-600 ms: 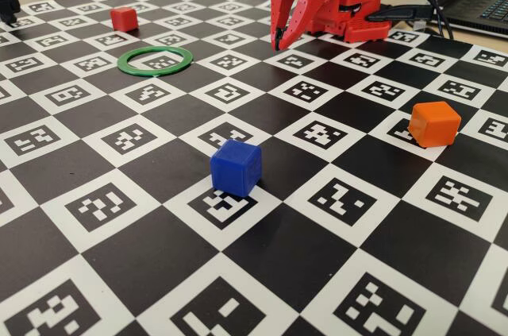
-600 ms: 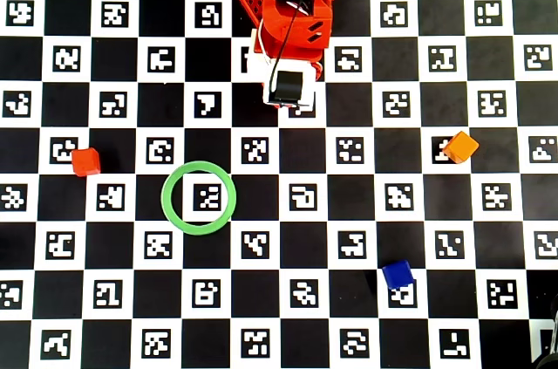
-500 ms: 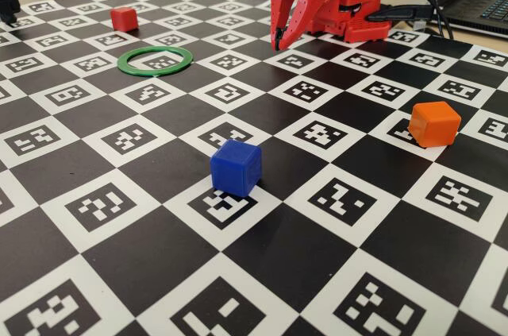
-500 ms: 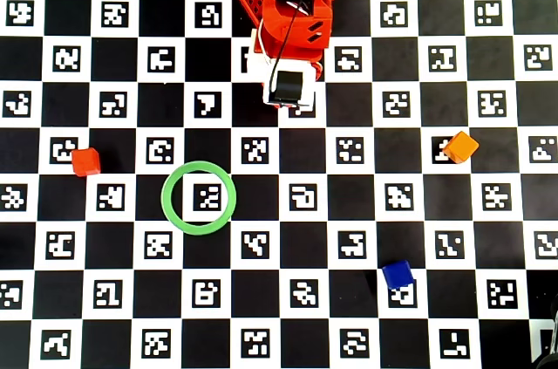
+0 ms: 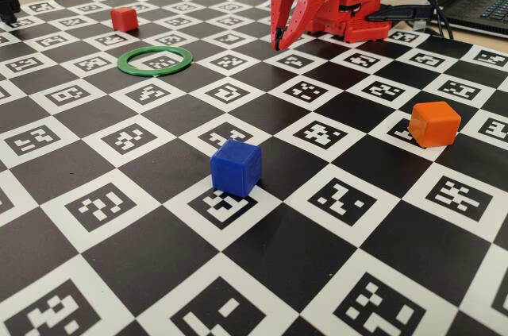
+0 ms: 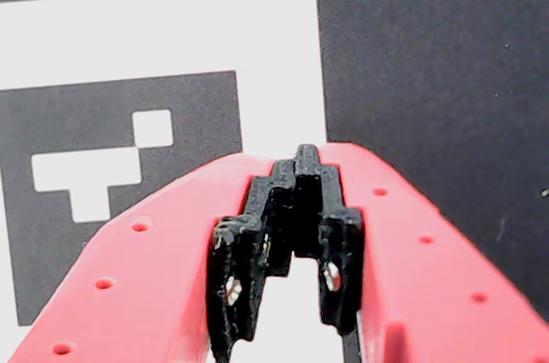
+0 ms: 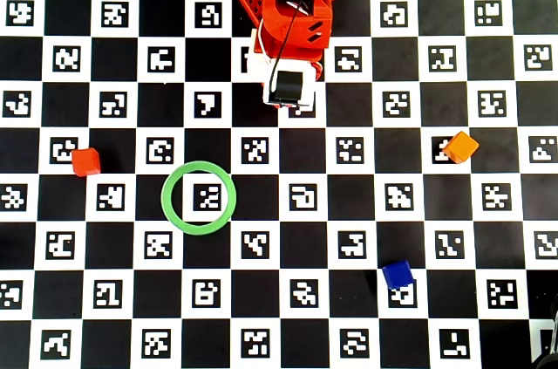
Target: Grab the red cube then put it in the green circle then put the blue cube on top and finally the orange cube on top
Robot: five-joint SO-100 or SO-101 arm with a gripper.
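We see the red cube (image 7: 85,161) resting on the checkered marker board (image 7: 131,317), just left of the green circle (image 7: 199,198) in the overhead view and not touching it. The ring holds nothing. The orange cube (image 7: 459,147) sits well to the ring's right, the blue cube (image 7: 398,275) to its lower right. Above the ring, near the arm's base, our gripper (image 5: 277,37) points down with its fingers (image 6: 339,273) pressed together, gripping nothing.
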